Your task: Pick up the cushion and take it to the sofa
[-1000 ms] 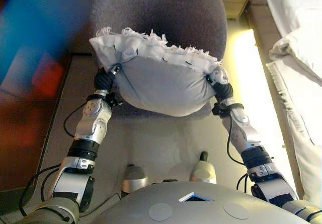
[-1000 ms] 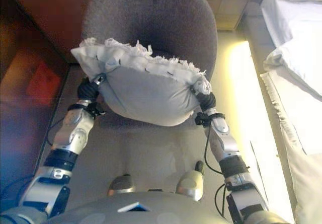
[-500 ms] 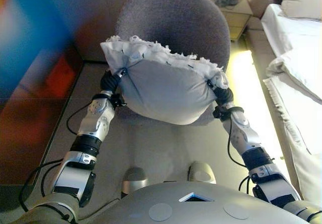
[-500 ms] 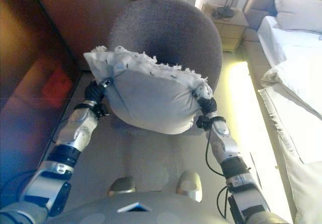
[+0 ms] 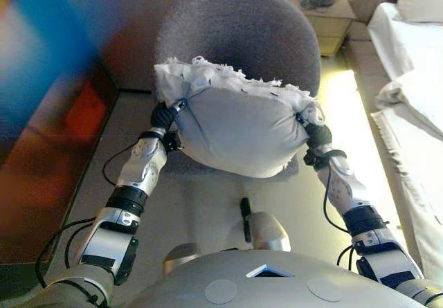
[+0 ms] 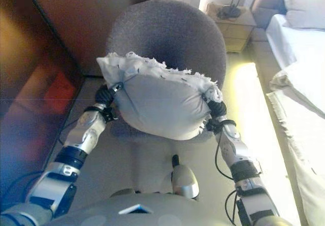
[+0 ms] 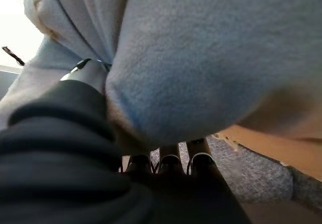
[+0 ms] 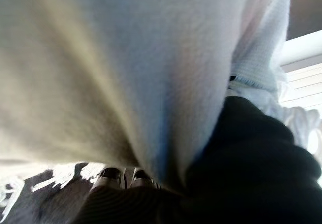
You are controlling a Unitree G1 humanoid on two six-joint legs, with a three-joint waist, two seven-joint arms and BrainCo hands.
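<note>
A pale grey cushion [image 5: 239,128] with a white fringed top edge hangs between my two hands in front of a round grey upholstered seat [image 5: 235,24]. My left hand [image 5: 165,116] grips its left corner and my right hand [image 5: 317,135] grips its right corner. In the left wrist view the cushion [image 7: 201,58] fills the frame, with my fingers [image 7: 198,158] curled under it. In the right wrist view the cushion [image 8: 100,58] is pinched the same way, with fingertips [image 8: 108,176] below it. The cushion is held up, clear of the floor.
A dark wooden panel [image 5: 41,149] runs along the left. A small nightstand [image 5: 325,14] stands behind the seat on the right. A bed with white bedding [image 5: 415,59] lies at the right edge, with a bright strip of floor [image 5: 349,107] beside it.
The whole view has shifted as the camera moved, and more of the round seat and the nightstand now shows. The cushion stays gripped in both hands, in front of the seat.
</note>
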